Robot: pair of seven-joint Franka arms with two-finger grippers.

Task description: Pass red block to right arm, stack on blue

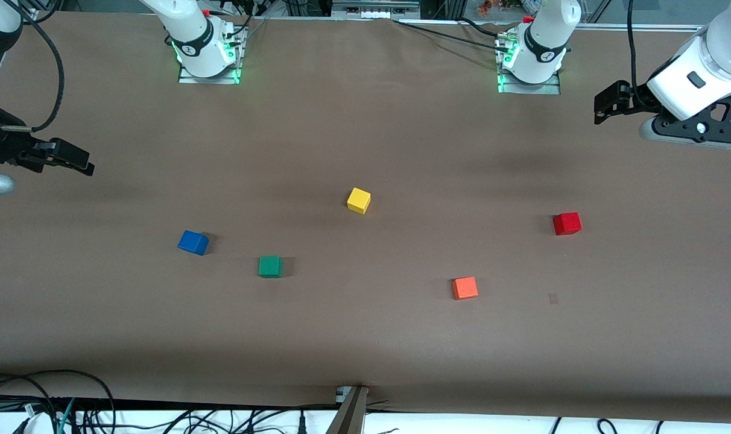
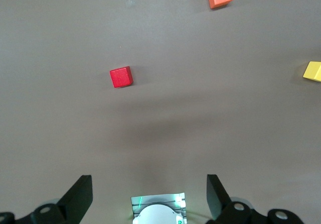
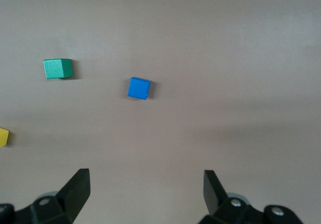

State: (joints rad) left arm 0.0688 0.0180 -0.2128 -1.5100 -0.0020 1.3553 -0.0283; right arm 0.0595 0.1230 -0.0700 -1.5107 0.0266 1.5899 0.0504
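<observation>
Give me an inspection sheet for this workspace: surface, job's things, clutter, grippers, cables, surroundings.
Surface: brown paper-covered table, flat, five cubes lying apart on it.
Job's things: small red cube toward the left arm's end; small blue cube toward the right arm's end. Both lie free on the table, nothing stacked.
Clutter: yellow cube mid-table; green cube beside the blue one; orange-red cube, nearer the front camera than the red one.
Grippers: left gripper open and empty, up in the air above the table near the red cube; right gripper open and empty, above the table near the blue cube.
Cables: black cables bundled along the table's near edge.
Surroundings: two more white robot arms at the table's far edge.
</observation>
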